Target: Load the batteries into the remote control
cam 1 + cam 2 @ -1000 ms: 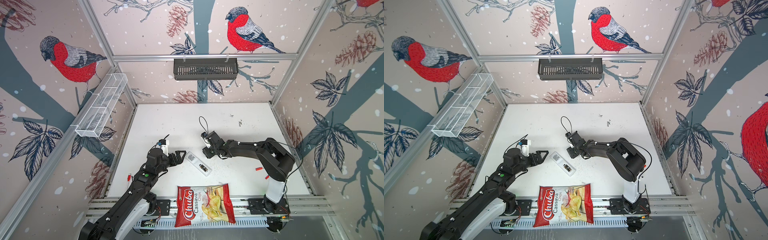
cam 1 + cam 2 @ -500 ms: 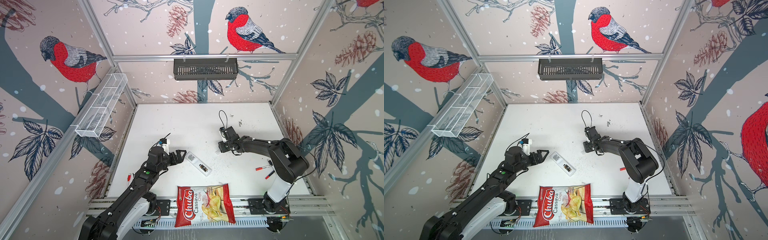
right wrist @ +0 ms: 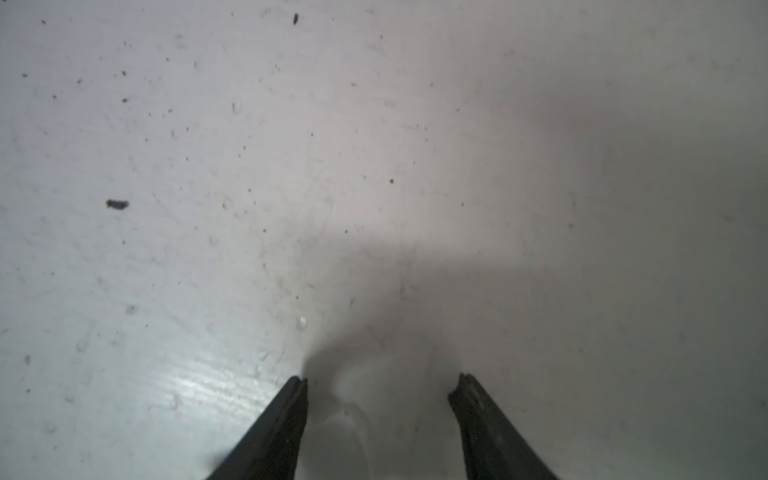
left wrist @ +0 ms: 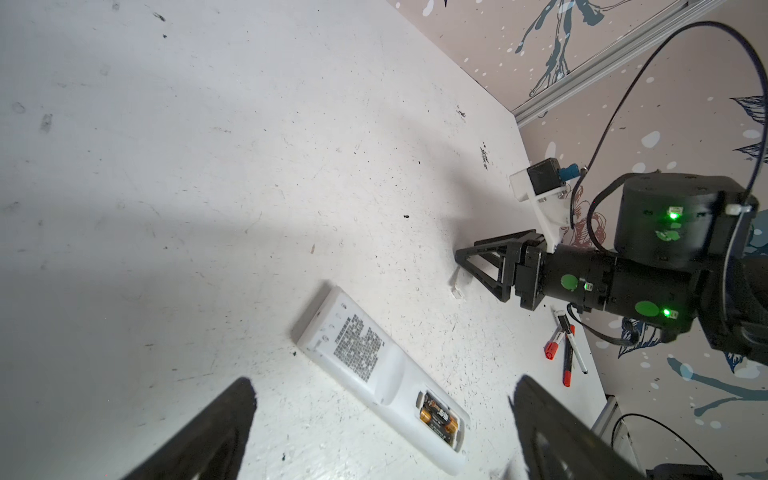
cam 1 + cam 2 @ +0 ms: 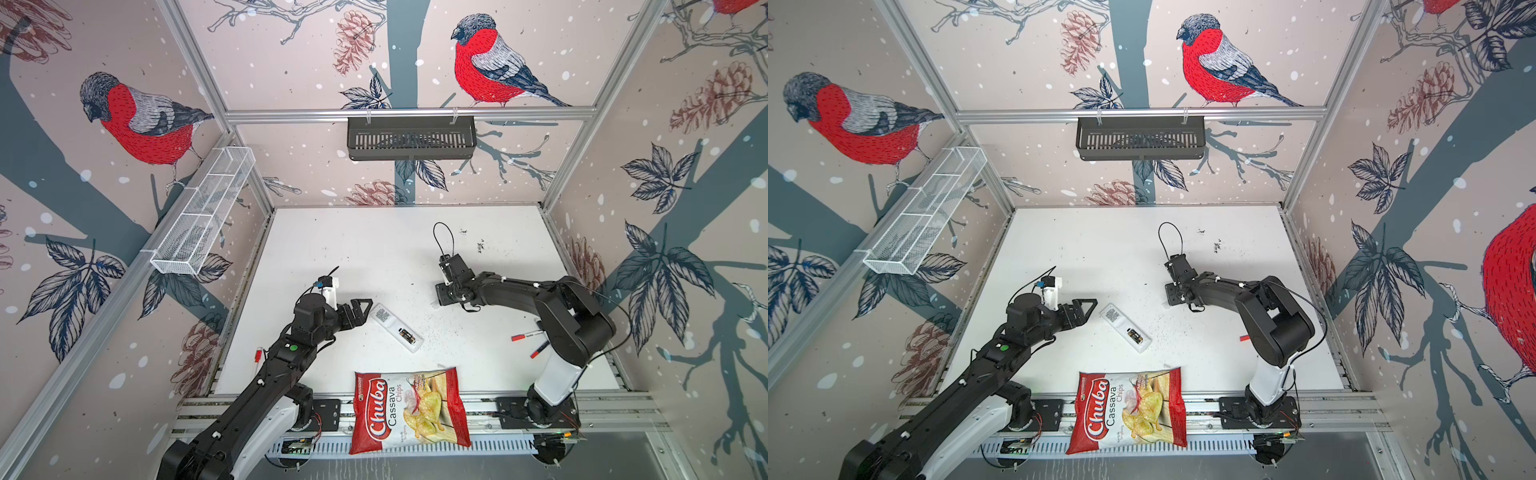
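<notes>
The remote control (image 5: 397, 328) (image 5: 1124, 327) lies back up near the middle of the table, its battery bay uncovered. Two batteries (image 5: 407, 336) (image 4: 438, 417) sit side by side in that bay. My left gripper (image 5: 358, 312) (image 5: 1084, 309) (image 4: 382, 386) hovers wide open just left of the remote, touching nothing. My right gripper (image 5: 439, 301) (image 5: 1170, 301) (image 4: 461, 259) (image 3: 382, 380) points down at the table well right of the remote, jaws apart. A small white plastic piece (image 4: 457, 289) (image 3: 353, 415) lies at its fingertips, blurred in the right wrist view.
A red Chuba chips bag (image 5: 409, 409) lies over the table's front edge. Red-capped markers (image 5: 525, 336) (image 4: 559, 345) lie at the right by the arm's base, and another (image 5: 257, 357) at the left edge. A wire basket (image 5: 203, 216) and a black basket (image 5: 411, 139) hang on the walls.
My right gripper has moved from just beside the remote to the right, away from it, and lowered to the table. The left arm and the remote have stayed put.
</notes>
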You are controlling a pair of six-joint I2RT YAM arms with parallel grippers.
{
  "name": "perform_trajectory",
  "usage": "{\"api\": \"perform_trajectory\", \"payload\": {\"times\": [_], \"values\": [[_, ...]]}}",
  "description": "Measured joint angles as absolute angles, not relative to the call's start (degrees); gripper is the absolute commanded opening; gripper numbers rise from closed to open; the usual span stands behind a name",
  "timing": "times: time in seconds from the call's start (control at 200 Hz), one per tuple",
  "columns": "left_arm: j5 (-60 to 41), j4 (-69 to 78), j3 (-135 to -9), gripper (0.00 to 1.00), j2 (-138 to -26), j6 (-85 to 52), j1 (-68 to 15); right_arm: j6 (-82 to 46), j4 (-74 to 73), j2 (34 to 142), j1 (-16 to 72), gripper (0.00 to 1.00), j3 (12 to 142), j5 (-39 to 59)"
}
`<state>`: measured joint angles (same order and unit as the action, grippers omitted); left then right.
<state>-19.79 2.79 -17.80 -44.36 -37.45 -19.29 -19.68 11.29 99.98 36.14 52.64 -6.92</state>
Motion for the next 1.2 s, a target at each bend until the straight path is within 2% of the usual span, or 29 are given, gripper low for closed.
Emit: {"api": "perform_trajectory", "payload": {"times": [0.39,0.78,1.021,1.201], "values": [[-22.4,4.1,-16.7,0.97,-41.3,-37.5,-19.3,-30.0,20.8,91.2,44.5,0.62,46.4,-8.6],[-22.5,4.5,-16.4,0.97,-39.7,-37.5,-19.3,-32.1,27.0,79.8,41.8,0.72,41.1,-8.5],[-22.7,4.4,-16.4,0.97,-39.8,-37.5,-19.3,-32.8,26.9,81.8,39.0,0.73,39.8,-9.2],[-22.6,4.4,-16.5,0.97,-39.6,-37.5,-19.3,-31.4,25.2,85.5,40.5,0.73,41.8,-8.8]]}}
